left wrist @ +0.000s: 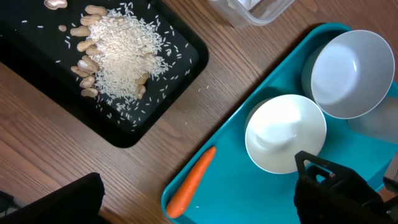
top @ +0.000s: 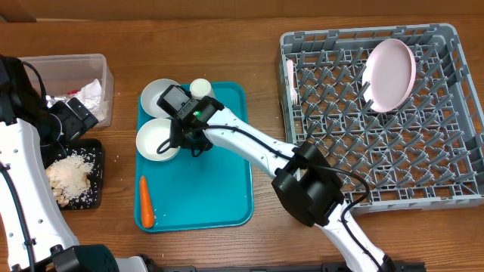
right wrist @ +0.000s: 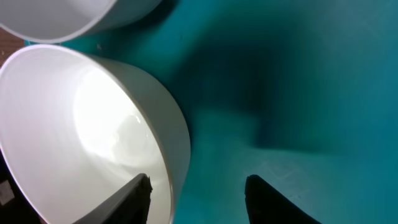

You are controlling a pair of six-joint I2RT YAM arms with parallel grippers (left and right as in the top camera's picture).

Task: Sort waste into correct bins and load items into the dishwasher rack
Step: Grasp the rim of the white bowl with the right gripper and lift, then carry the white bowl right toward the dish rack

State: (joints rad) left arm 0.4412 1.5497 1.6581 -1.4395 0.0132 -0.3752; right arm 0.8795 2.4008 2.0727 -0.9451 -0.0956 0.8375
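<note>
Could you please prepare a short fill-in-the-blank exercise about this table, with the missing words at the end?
The nuts lie in a tray whose colour is ____.
The number of white bowls on the teal tray is ____.
The plate in the dishwasher rack is pale ____.
One finger of the right gripper is inside one bowl; the other is ____ it.
Missing words: black; two; pink; outside.

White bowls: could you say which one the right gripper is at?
The bowl nearer the carrot: the right gripper straddles its rim. The other bowl lies beside the cup.
</note>
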